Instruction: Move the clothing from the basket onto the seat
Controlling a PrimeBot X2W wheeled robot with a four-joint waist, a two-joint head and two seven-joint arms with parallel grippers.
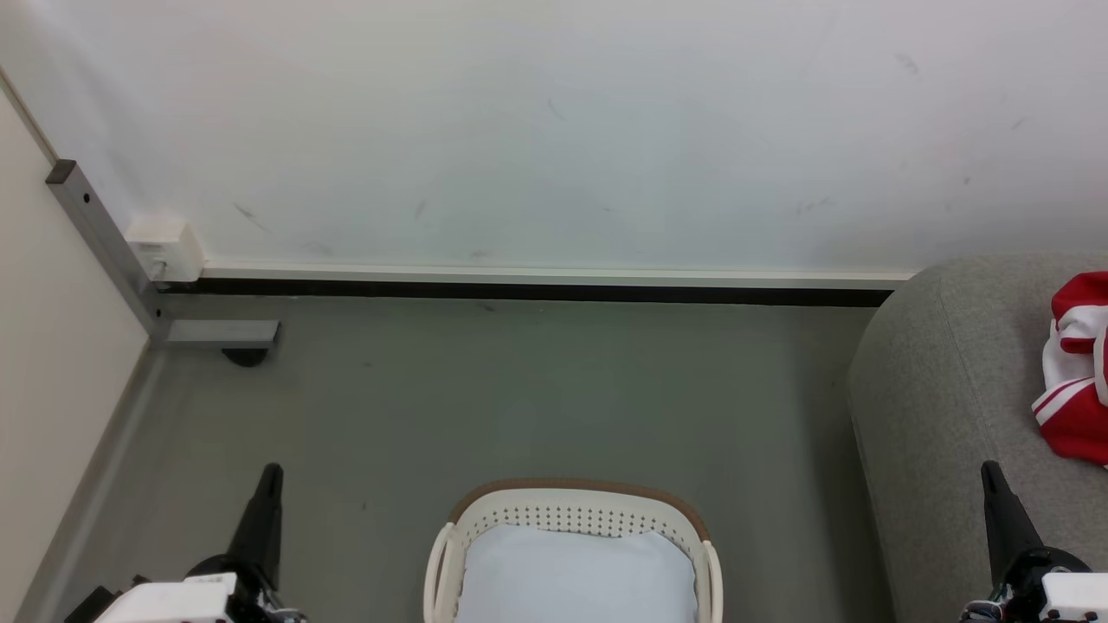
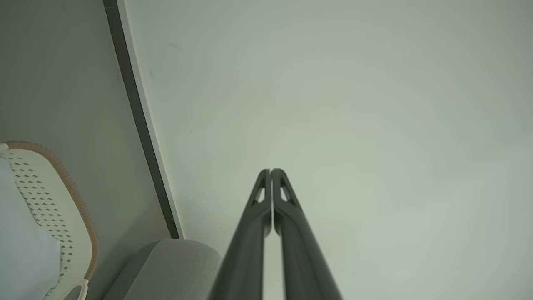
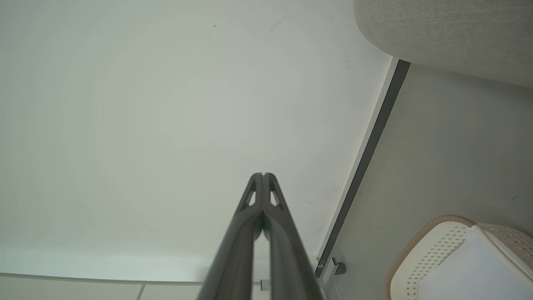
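A scuffed white wall (image 1: 554, 130) stands well beyond the left gripper (image 1: 270, 474), with a black baseboard strip (image 1: 519, 292) along its foot. Ahead and left of that gripper, a grey metal post (image 1: 104, 242) slants just beside a small white box (image 1: 164, 247), above grey floor (image 1: 519, 389).

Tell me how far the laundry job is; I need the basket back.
Looks done: red clothing lies on the seat; the basket, where visible, holds pale lining, no red. In hand: nothing, left claw and right claw shut, empty. Left: probably nothing.

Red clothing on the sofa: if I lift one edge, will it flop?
Likely yes: the clothing lies crumpled in soft folds, so it should drape and trail. Pushed, it would probably bunch up rather than slide on the fabric seat.
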